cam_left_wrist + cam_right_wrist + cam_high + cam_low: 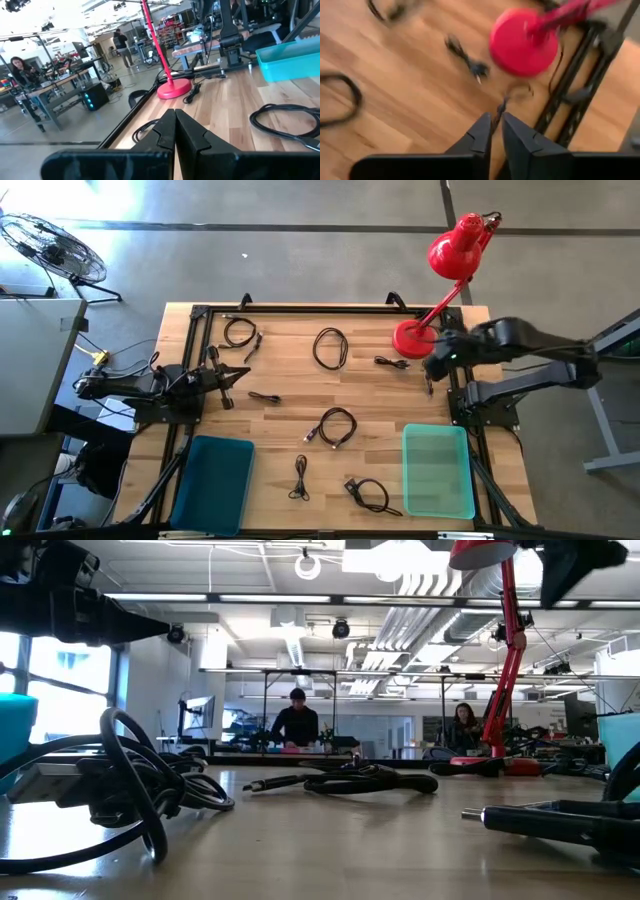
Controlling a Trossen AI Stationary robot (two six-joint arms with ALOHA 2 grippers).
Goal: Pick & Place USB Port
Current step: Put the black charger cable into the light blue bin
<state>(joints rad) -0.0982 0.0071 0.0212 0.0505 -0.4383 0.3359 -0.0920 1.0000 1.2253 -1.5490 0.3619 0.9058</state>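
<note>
Several black USB cables lie coiled on the wooden table [290, 370]: cable coils [330, 347], [240, 332], [335, 427], [368, 495], and a short cable [392, 362] beside the red lamp base. My right gripper [430, 372] hovers by the lamp base, at the table's right far part, just opening and empty, above a thin dark cable [519, 92]. My left gripper [235, 375] waits at the left side, shut and holding nothing; its fingers [175, 132] meet in the left wrist view. A teal bin [437, 470] and a blue bin [212, 480] sit at the near edge. My right gripper [496, 131] holds nothing between its two fingers; the thin dark cable is well below the fingertips. The fingers come from above, pointing down. The cable lies [520, 91] below them on the table.
The red desk lamp's base [410, 340] and slanting stem [445, 295] stand right beside my right gripper. A black frame rail [460, 395] runs along the table's right edge. Loose cables lie across the middle of the table. People sit at benches in the room beyond.
</note>
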